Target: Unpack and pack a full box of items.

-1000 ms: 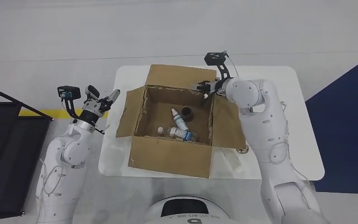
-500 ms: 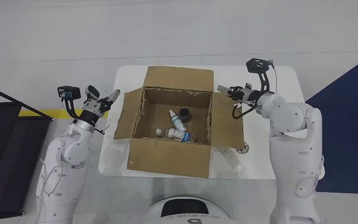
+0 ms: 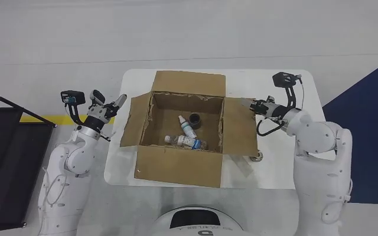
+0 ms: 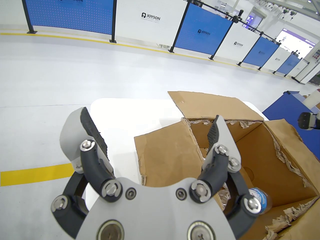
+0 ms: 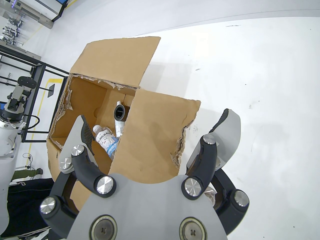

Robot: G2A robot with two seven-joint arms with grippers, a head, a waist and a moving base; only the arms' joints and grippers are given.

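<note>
Open cardboard box (image 3: 180, 165) in the middle of the white surface (image 3: 139, 82), all four flaps folded outward, edges torn along the rim. Inside, on the bottom:
- a clear water bottle (image 3: 184, 140) with a blue-and-white label, lying on its side near the wall closest to the robot
- a small white bottle (image 3: 186, 125) lying aslant just beyond it, touching or nearly touching, hard to say which
- a dark round thing (image 3: 196, 121) right beside the white bottle, toward the far wall, too small to name

Left claw (image 3: 110, 105) off the left edge of the surface, beside the box's left flap and apart from it, fingers spread wide, gripping nothing. Seen from the left wrist: the same claw (image 4: 150, 119) wide apart, aimed toward the left flap and the opening of the box (image 4: 162, 156), base end of the water bottle (image 4: 258, 198) peeking past one finger.

Right claw (image 3: 254, 106) above the right part of the surface, at the outer edge of the right flap, fingers spread, empty. Seen from the right wrist: claw (image 5: 155, 117) wide apart over that flap, interior of the box (image 5: 115, 58) beyond it, water bottle (image 5: 103, 136) lying within.

Small round object (image 3: 258, 156) on the surface just off the near corner of the right flap, too small to tell what.
</note>
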